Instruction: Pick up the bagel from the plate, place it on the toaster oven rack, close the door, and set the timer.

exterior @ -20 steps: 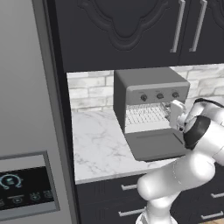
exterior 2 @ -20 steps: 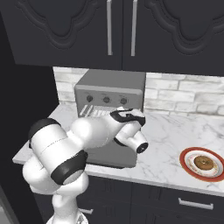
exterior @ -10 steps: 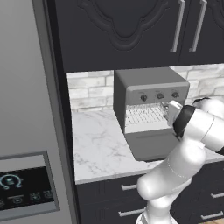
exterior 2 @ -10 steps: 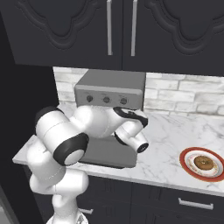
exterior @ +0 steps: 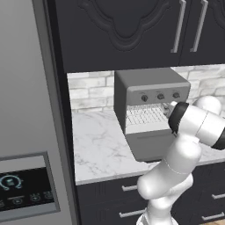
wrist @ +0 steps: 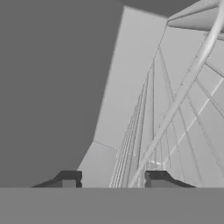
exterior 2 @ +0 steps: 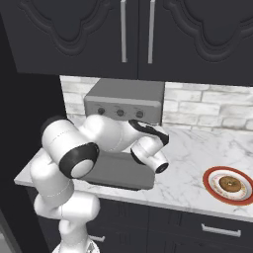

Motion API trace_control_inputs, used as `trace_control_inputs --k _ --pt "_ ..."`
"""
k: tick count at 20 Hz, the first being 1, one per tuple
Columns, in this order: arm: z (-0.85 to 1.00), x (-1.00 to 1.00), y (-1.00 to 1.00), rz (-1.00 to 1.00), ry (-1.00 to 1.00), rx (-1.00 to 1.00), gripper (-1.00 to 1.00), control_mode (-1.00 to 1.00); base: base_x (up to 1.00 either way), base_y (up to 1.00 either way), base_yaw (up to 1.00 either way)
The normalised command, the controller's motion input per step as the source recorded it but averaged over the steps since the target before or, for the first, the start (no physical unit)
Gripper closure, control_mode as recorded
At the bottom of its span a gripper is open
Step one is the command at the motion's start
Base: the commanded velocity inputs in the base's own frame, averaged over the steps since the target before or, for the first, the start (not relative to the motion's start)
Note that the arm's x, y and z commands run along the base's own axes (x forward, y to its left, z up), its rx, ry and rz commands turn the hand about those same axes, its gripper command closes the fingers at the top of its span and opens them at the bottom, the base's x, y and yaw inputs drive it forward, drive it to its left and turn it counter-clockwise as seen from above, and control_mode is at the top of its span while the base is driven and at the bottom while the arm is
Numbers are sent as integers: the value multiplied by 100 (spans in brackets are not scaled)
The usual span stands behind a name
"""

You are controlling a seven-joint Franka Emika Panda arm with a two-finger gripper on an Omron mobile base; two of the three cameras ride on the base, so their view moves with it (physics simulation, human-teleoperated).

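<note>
Our gripper (wrist: 111, 177) sits inside the toaster oven (exterior 2: 126, 101), its two finger tips partly apart on either side of thin bars of the toaster oven rack (wrist: 175, 105); we cannot tell whether they are pressing on a bar. We see the door (exterior 2: 118, 170) lying open and flat. The bagel (exterior 2: 230, 184) rests on the plate (exterior 2: 210, 177) on the counter (exterior 2: 188, 148), well apart from the hand, off to the oven's right.
</note>
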Motion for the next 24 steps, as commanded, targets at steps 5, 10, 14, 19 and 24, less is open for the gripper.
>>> trace_control_inputs --k 5,10,14,19,24 --pt "-10 -6 0 0 0 0 100 -100 0 0 0" --pt "-8 -65 -6 0 -1 0 100 -100 0 0 0" --pt "-2 -79 -13 0 0 0 100 -100 0 0 0" --pt "12 -43 -4 -4 21 -4 100 -100 0 0 0" --pt "18 -12 0 -7 46 -11 100 -100 0 0 0"
